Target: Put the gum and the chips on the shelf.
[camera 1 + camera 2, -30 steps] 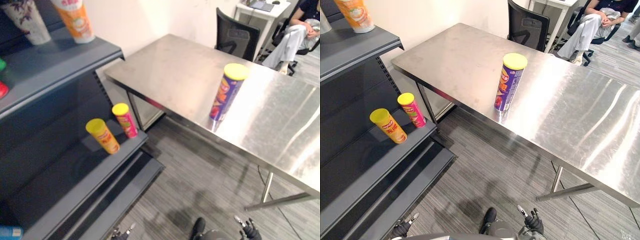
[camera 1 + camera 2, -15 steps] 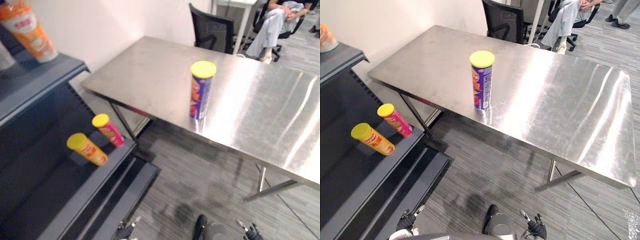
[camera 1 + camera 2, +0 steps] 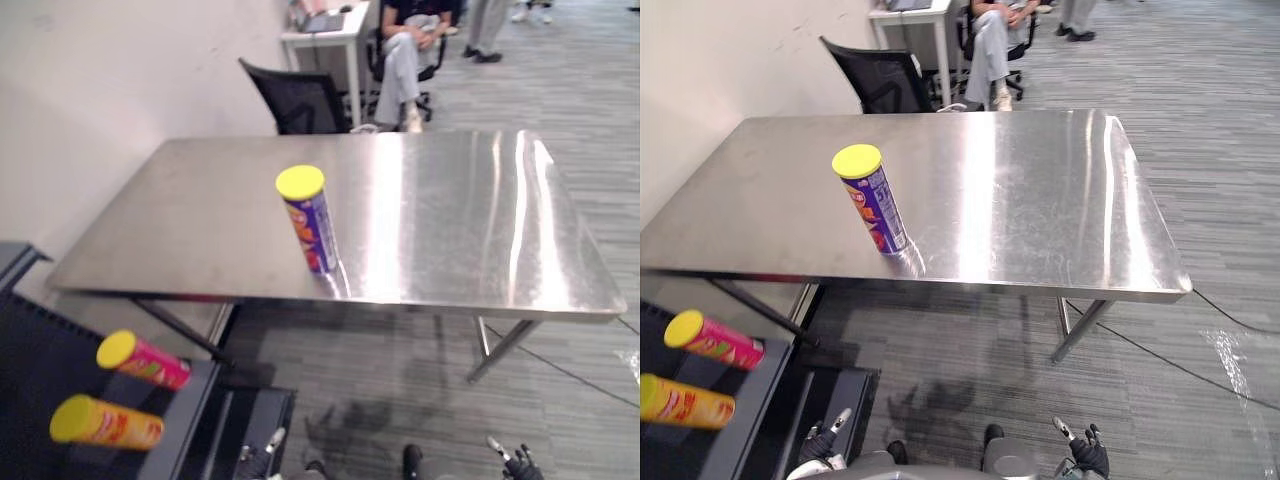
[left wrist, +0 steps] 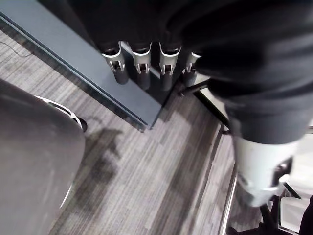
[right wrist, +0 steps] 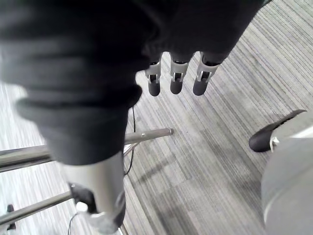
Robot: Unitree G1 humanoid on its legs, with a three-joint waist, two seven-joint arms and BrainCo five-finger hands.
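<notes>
A tall chips can [image 3: 310, 222] stands upright on the steel bench [image 3: 450, 220], towards the near edge and left of the bench's middle. It has a yellow lid and a purple label with red and orange patches. There is writing on the label, but it is too small to make out.

Down at the left, on the dark shelf [image 3: 192, 420], two more cans stand upright with their yellow lids facing the same way. One is a pink can [image 3: 143, 360] and the other an orange can [image 3: 105, 423] just beside it on the near side. Their print cannot be read either.

Behind the bench are a black chair [image 3: 295, 100] and a white desk [image 3: 325, 35]. A seated person [image 3: 405, 50] in light trousers is next to the desk, and another person's shoes [image 3: 485, 55] show further right.

The left robot hand [image 3: 825, 440] hangs low by the shelf's foot, well below and apart from the can. Its wrist view shows its fingers [image 4: 142, 68] straight in a row and holding nothing, with the shelf's grey bottom board [image 4: 73, 54] and the striped carpet past them.

The right robot hand [image 3: 1085, 455] hangs low on the other side. Its fingers [image 5: 176, 78] are likewise straight and empty over the carpet, and its wrist view takes in the bench's metal leg bars [image 5: 146, 133] from underneath.
</notes>
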